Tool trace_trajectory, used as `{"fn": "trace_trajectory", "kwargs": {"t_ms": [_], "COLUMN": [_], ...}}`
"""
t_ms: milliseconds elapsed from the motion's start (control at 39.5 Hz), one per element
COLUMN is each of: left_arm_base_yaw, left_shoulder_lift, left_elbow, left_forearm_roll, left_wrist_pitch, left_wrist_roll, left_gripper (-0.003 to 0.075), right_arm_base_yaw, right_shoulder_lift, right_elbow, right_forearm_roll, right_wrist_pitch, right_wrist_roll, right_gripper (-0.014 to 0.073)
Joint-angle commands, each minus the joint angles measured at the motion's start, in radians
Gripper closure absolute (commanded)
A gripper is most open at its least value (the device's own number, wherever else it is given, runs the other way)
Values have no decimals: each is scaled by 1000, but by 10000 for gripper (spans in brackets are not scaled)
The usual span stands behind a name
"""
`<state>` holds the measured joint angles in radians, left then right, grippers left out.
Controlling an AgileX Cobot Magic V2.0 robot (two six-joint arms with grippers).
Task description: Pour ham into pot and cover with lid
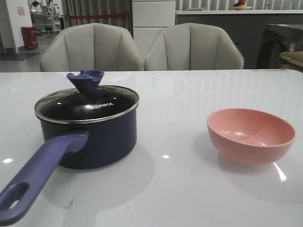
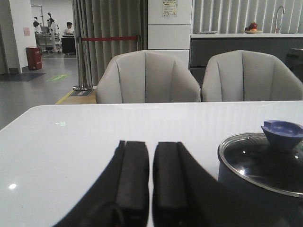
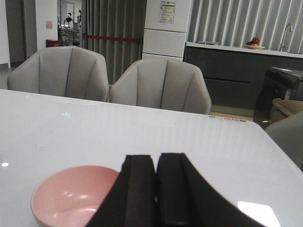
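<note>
The lid (image 1: 87, 105) sits closed on the pot (image 1: 94, 137), whose handle (image 1: 38, 175) points toward the camera, the empty pink bowl (image 1: 251, 135) stands well apart to its right, and both the left gripper (image 2: 150, 165) and right gripper (image 3: 156, 182) are clenched on nothing.

Covered pot on the table's left side

The pot (image 1: 97, 142), a dark navy round saucepan, is seen upright on the left of the white table, its long periwinkle-blue handle (image 1: 35, 177) pointed toward the camera and to the left, an eyelet pierced near its end. The lid (image 1: 87, 106), clear glass with a steel rim and white KONKA lettering, is seated flat on the pot's rim, a blue-purple knob (image 1: 86, 80) raised at its top. No ham can be made out through the dark glass.
</note>
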<state>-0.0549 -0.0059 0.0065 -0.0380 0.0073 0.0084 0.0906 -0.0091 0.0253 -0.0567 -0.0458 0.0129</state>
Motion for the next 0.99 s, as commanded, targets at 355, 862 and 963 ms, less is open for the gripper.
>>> {"fn": "trace_trajectory", "kwargs": {"t_ms": [355,862,963], "left_arm_base_yaw": [-1,-1,-1], "left_shoulder_lift": [-20,-20,-20], "left_elbow": [31,31,31], "left_forearm_roll": [-1,-1,-1], "left_wrist_pitch": [-80,-80,-80], "left_wrist_roll": [-8,-8,-8], "left_gripper": [587,587,587], "right_arm_base_yaw": [-5,-5,-5], "right_shoulder_lift": [-19,-19,-19], "right_elbow": [11,11,11], "right_forearm_roll": [-19,-19,-19], "right_wrist_pitch": [-46,-46,-46], "right_wrist_roll": [20,20,20], "right_gripper": [457,457,457]}}
